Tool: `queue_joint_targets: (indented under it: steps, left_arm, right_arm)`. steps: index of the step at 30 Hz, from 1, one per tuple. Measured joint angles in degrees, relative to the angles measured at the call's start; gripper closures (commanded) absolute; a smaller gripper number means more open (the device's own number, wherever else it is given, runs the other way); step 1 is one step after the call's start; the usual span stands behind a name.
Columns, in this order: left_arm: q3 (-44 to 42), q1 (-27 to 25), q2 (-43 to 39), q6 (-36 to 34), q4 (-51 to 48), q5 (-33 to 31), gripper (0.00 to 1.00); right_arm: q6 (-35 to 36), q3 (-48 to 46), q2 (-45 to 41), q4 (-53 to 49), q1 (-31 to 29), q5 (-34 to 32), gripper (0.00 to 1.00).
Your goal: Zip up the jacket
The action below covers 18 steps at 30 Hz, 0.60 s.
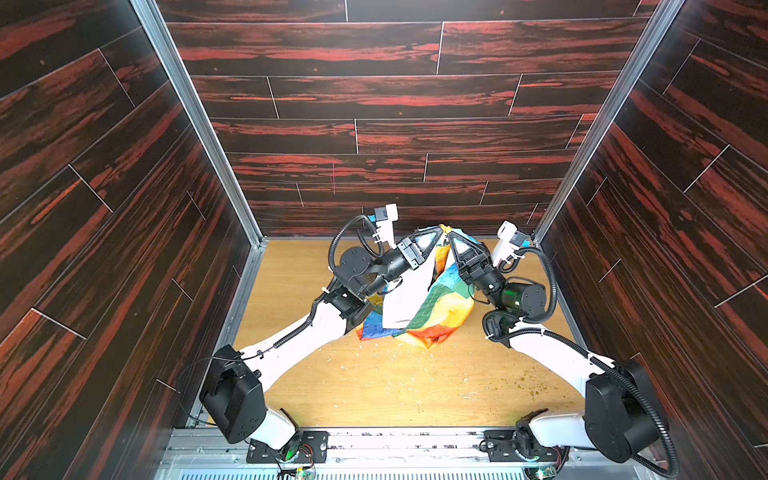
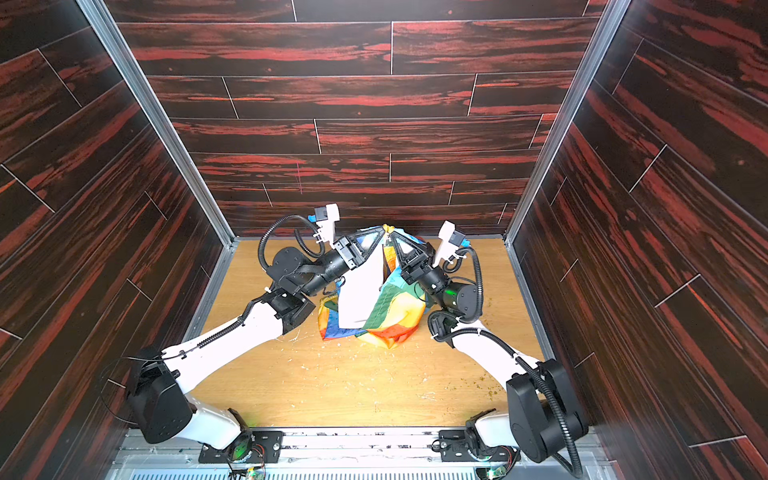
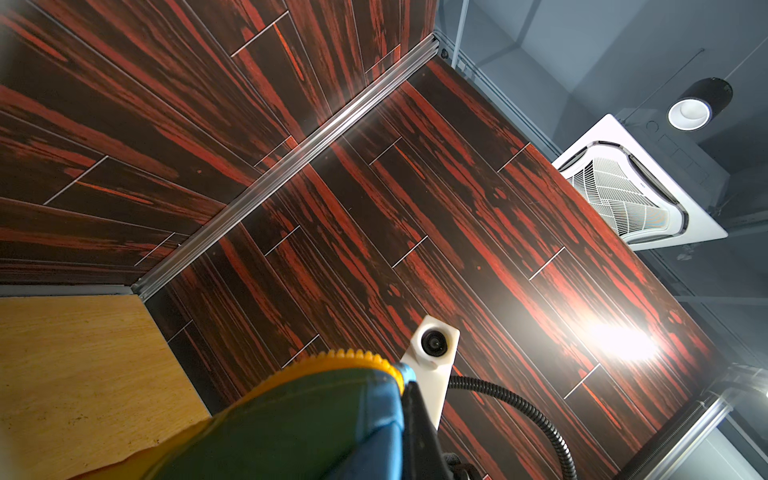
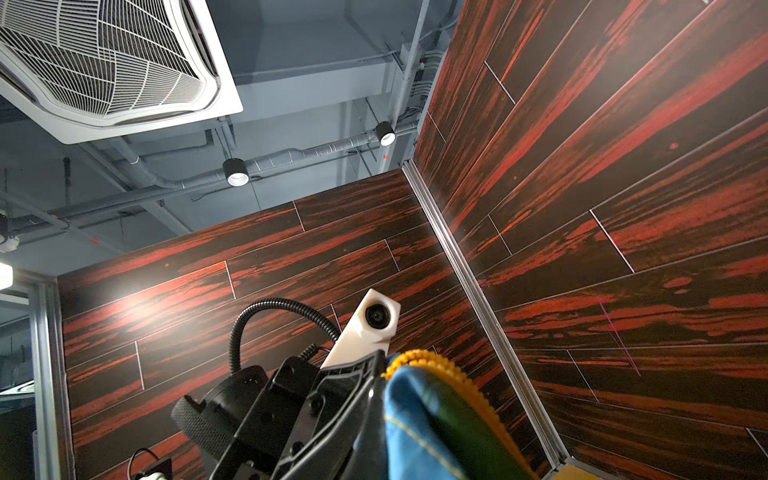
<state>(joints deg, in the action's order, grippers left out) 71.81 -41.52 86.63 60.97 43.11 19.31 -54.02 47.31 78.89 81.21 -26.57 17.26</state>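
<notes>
The jacket (image 1: 436, 307) (image 2: 386, 311) hangs in a bunch over the back of the table, with rainbow blocks outside and white lining (image 1: 409, 295) facing front; its lower part rests crumpled on the wood. Both grippers are raised at its top edge, tips almost touching. My left gripper (image 1: 438, 232) (image 2: 381, 231) is shut on the jacket's top edge from the left. My right gripper (image 1: 449, 235) (image 2: 391, 234) is shut on it from the right. In the wrist views, green and blue fabric (image 3: 291, 424) (image 4: 436, 424) edged with yellow zipper teeth (image 3: 345, 356) (image 4: 453, 374) hides each gripper's own jaws.
The wooden table (image 1: 374, 386) is scattered with pale crumbs and greenish specks (image 1: 536, 388). Dark red wood-look walls close it in on three sides, with aluminium posts (image 1: 249, 224) (image 1: 540, 224) at the rear corners. The arm bases (image 1: 232, 399) (image 1: 615, 411) stand at the front corners.
</notes>
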Motion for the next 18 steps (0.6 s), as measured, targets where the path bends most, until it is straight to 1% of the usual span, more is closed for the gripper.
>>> queue_joint_targets:
  steps: [18]
  left_arm:
    - [0.96,0.11,0.74,3.61,0.11,1.09,1.00]
  right_arm:
    - [-1.36,0.00,1.53,3.34,0.22,-0.22,1.00]
